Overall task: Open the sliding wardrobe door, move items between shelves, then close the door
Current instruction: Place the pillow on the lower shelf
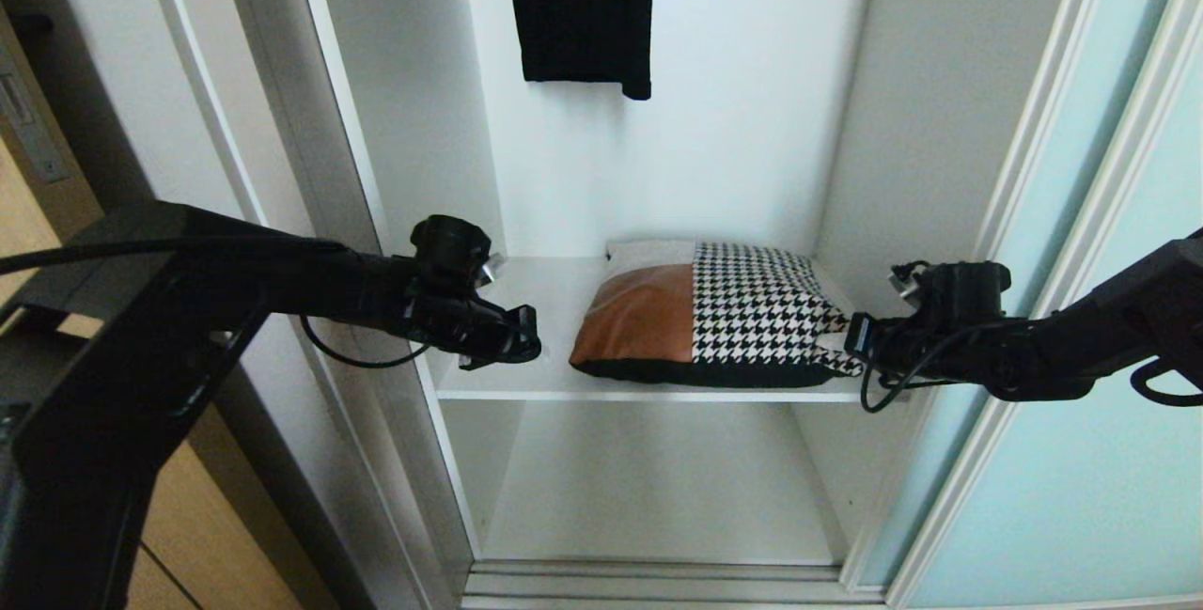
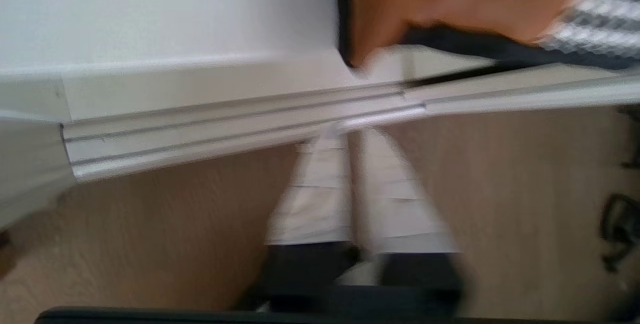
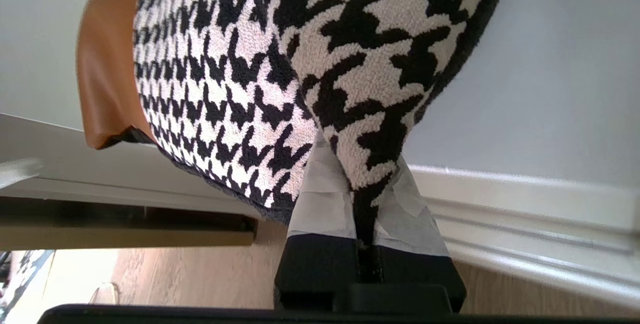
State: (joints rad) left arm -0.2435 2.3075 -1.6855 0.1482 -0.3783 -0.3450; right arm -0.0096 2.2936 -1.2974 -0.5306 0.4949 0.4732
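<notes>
From the head, our right gripper clamps the tan-leather-and-houndstooth rectangular cushion at its 3 o'clock corner, ready to lift it off the white shelf board. Our left gripper is moving at 9 o'clock, just clear; its wrist view cannot tell us its jaw state. The right wrist confirms the pinch.

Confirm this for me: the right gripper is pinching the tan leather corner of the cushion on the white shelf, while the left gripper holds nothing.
Not quite. The right gripper is pinching the houndstooth corner of the cushion, not the tan leather one; the right wrist view shows the patterned fabric between its fingers. The rest stands: the cushion lies on the white shelf, and the left gripper holds nothing.
</notes>
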